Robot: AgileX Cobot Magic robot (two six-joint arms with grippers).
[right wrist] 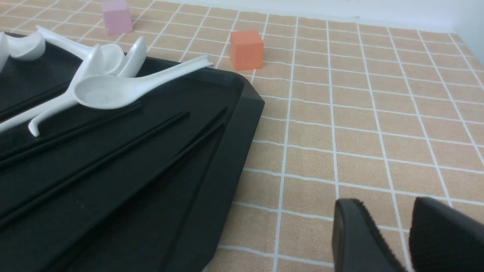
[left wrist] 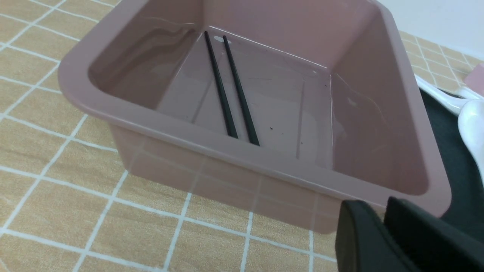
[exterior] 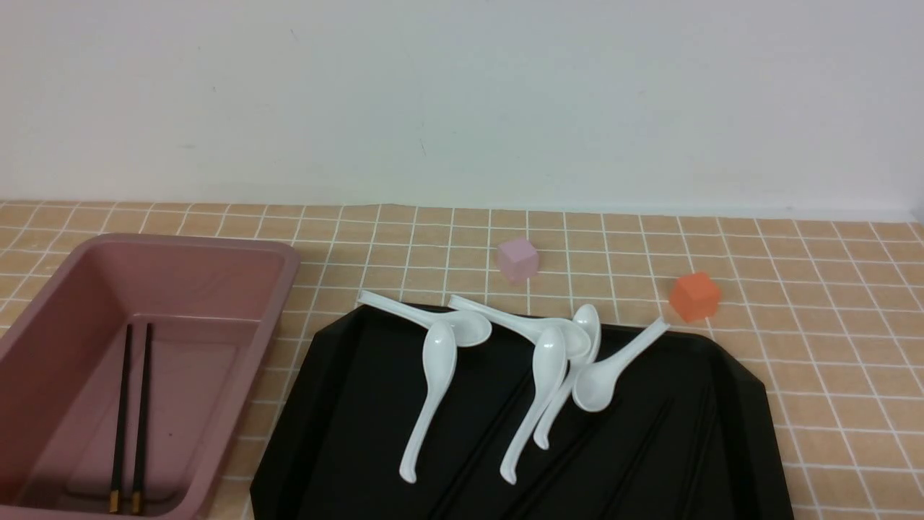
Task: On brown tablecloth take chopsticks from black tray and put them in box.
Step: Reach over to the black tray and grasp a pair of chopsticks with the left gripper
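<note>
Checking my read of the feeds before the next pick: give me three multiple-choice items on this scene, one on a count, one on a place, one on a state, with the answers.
1. How many chopsticks lie in the box?
A one
B two
C four

2. Where is the orange cube relative to the black tray?
A on it
B on the brown tablecloth, past its far rim
C in the box

3. What is the state of the right gripper?
A shut on a chopstick
B shut on the orange cube
C open, holding nothing

Answers:
1 B: two black sticks lie side by side on the box floor.
2 B: the cube sits on cloth squares beyond the tray's far right corner.
3 C: the right wrist view shows cloth between the fingers and nothing held.
</note>
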